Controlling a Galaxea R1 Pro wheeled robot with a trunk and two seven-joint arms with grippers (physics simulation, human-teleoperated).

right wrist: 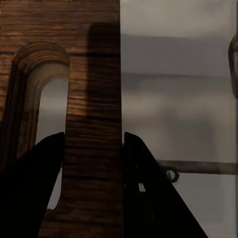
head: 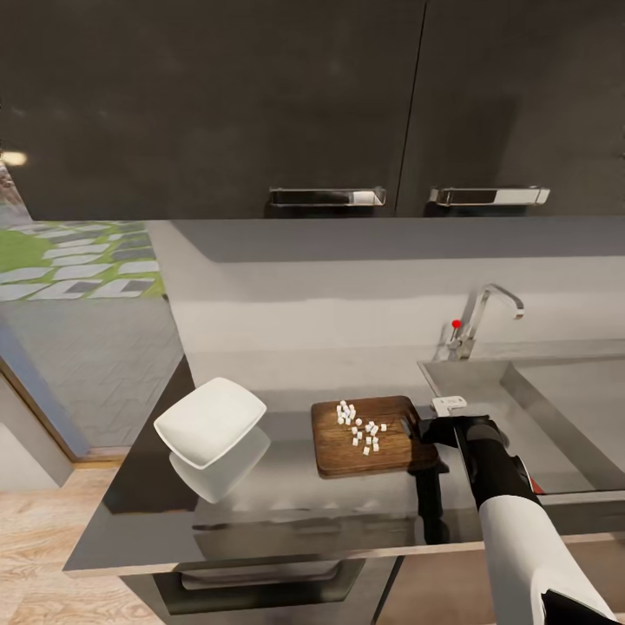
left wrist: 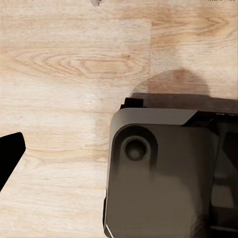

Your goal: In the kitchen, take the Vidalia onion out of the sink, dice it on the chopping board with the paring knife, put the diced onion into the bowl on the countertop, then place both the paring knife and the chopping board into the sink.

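The dark wooden chopping board [head: 386,458] lies on the countertop just left of the sink [head: 486,382], with several white diced onion pieces [head: 360,427] scattered on it. My right gripper [head: 425,430] is at the board's right end. In the right wrist view its two dark fingers [right wrist: 44,168] stand on either side of the wood strip [right wrist: 94,99] beside the handle slot, so the right gripper [right wrist: 93,136] is shut on the board. The white square bowl [head: 211,421] stands at the counter's left. I cannot pick out the paring knife with certainty.
A small white object [head: 449,404] rests at the sink's near-left rim by my wrist. The faucet [head: 482,317] rises behind the sink. Dark wall cabinets hang overhead. The left wrist view looks down on wooden floor [left wrist: 64,64] and the robot's dark base [left wrist: 158,173].
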